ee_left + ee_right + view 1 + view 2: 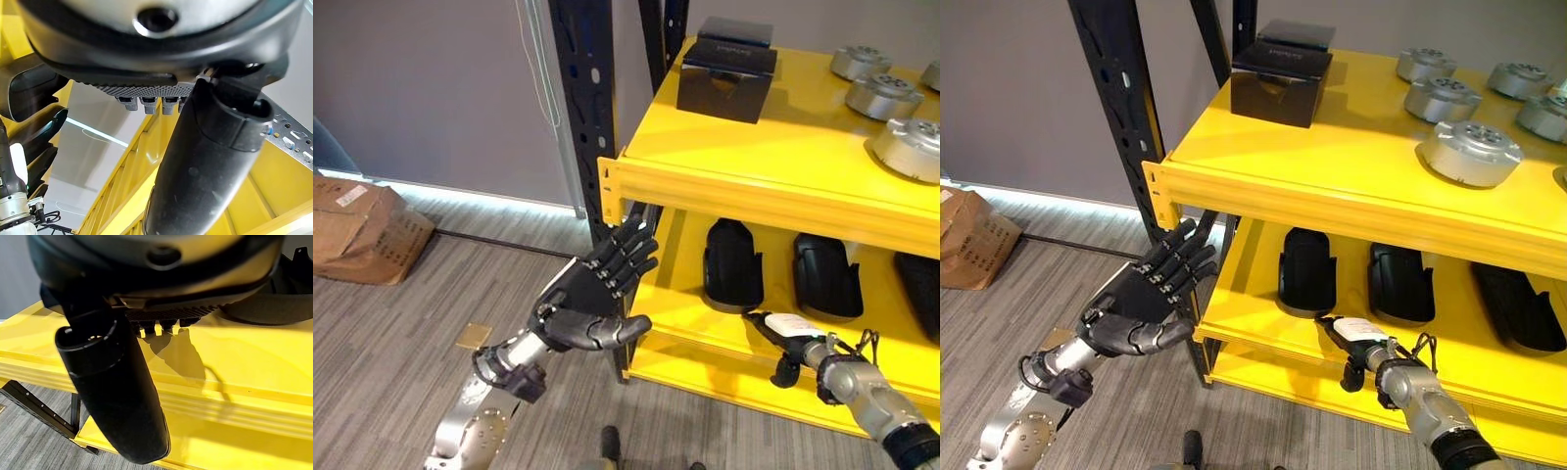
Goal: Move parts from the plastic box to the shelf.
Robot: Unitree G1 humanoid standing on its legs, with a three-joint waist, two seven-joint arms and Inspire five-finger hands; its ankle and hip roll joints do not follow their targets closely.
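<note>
My left hand is raised, open and empty, palm sideways, its fingertips close to the black upright of the yellow shelf. My right hand reaches over the front of the middle shelf board. Its fingers are straight and it holds nothing. Just behind it stands a black part, and two more black parts stand in a row to the right. Several round silver parts lie on the top shelf at the right.
A black box stands on the top shelf at the back left. A crumpled cardboard box lies on the grey floor at the far left, by the wall. The shelf's lowest board runs under my right hand.
</note>
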